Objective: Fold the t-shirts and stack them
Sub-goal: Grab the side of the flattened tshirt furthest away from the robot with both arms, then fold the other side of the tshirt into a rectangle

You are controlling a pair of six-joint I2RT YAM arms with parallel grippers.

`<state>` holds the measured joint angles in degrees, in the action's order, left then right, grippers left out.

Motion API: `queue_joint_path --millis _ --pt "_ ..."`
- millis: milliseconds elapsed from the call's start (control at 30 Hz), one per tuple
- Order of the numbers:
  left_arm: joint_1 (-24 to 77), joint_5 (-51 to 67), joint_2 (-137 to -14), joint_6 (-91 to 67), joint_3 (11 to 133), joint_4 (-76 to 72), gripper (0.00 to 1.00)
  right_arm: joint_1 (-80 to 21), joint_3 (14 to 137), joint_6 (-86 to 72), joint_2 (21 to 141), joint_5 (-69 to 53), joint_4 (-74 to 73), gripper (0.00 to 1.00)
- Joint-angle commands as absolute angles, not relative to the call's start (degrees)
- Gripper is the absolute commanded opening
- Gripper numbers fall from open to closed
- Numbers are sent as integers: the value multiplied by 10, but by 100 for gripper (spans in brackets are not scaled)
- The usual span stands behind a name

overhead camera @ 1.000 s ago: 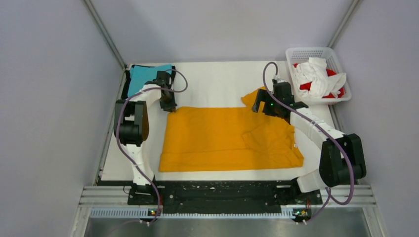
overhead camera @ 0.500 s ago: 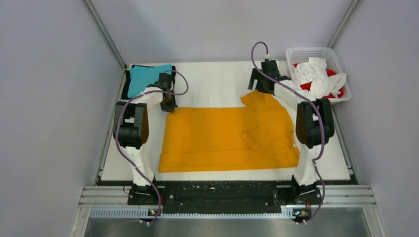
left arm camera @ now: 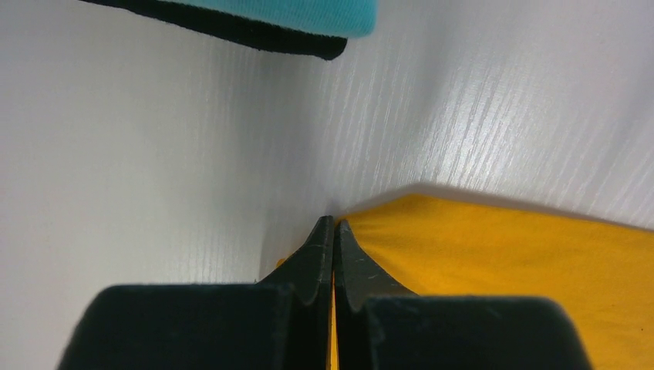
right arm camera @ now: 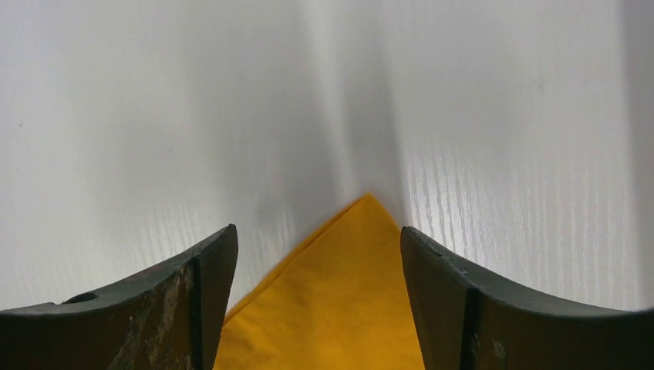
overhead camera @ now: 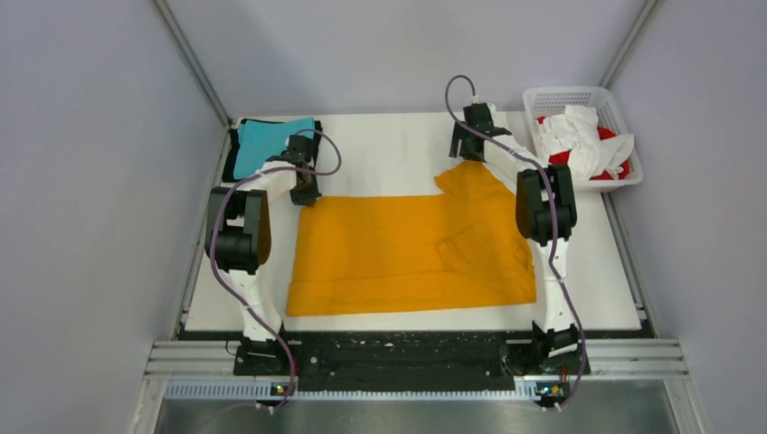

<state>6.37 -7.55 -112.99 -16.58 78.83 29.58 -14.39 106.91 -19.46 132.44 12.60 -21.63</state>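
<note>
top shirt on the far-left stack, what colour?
The top shirt is teal; clearest in the top external view.

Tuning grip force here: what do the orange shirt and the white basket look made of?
The orange shirt: soft matte knit cloth, seemingly cotton; it creases and drapes. The white basket: rigid plastic, apparently, with a moulded lattice wall.

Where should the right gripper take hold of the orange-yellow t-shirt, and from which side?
At its far right corner, a flat pointed tip of the orange-yellow t-shirt. Probably come down from above: the open right gripper straddles that tip, so closing would pinch it.
</note>
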Motion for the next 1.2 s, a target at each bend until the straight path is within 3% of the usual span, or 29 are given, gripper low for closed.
queue_joint_path --millis 0,300,400,567,700,1167 --pt "58 -101 -1112 -164 782 290 0 -148 1104 -164 1345 153 -213 74" --pt "58 -87 -1102 -167 781 282 0 -160 1016 -167 1299 203 -202 64" --pt "58 -81 -1099 -169 779 280 0 -160 981 -172 1283 195 -169 56" --pt "59 -65 -1099 -160 784 281 0 -164 979 -173 1275 176 -152 22" --pt "61 -53 -1088 -155 782 279 0 -172 980 -163 1252 171 -138 0" --pt "80 -50 -945 -181 627 188 0 -202 711 -160 955 98 -124 0"
